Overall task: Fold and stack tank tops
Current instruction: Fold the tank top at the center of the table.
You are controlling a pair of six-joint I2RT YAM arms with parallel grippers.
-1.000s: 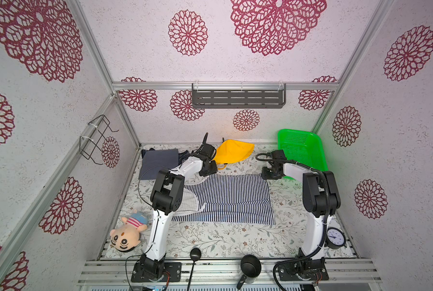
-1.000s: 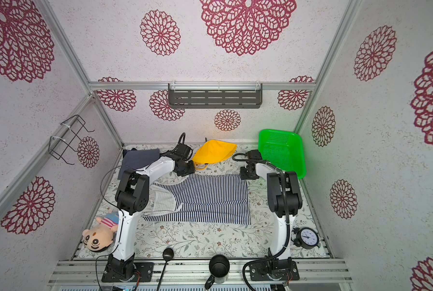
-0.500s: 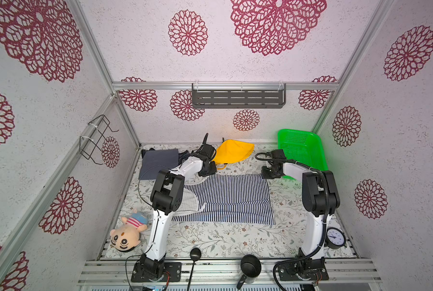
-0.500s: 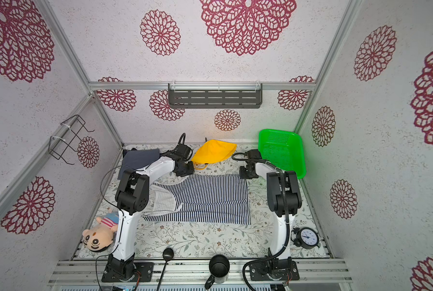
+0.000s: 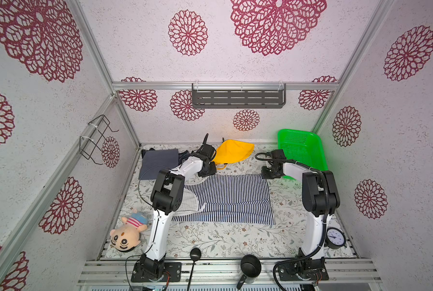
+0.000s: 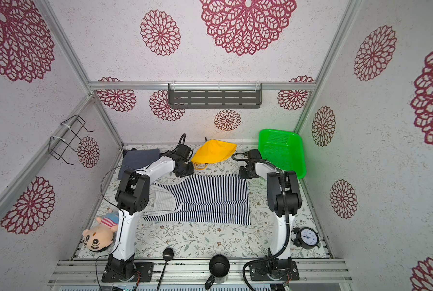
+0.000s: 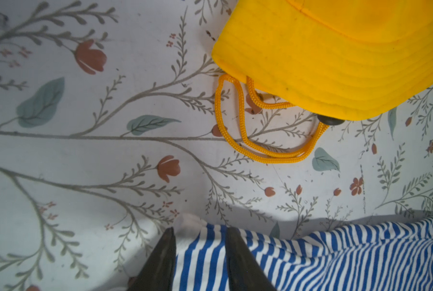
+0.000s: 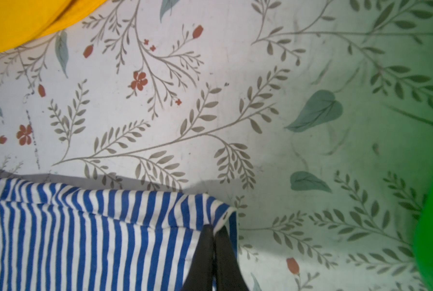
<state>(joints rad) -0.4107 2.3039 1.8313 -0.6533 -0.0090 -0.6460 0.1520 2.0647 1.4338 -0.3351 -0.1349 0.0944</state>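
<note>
R gripper (image 8: 213, 230) is clamped on a far corner of the striped tank top (image 5: 233, 199). L gripper (image 7: 200, 230) straddles the other far corner, jaws apart, no pinch yet. If you lift now you drag one side only and the fold skews. L also sits near the yellow hat (image 7: 336, 50) and its cord (image 7: 260, 148) — snag risk. Grey tank top (image 5: 160, 161) lies at back left. The striped one lies flat mid-table on the floral cover (image 5: 223, 241). Room's tight — green basket (image 5: 298, 132) just beside R, walls close.

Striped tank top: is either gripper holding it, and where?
Right gripper is shut on a far corner of the striped tank top. Left gripper straddles the other far corner, jaws apart.
</note>
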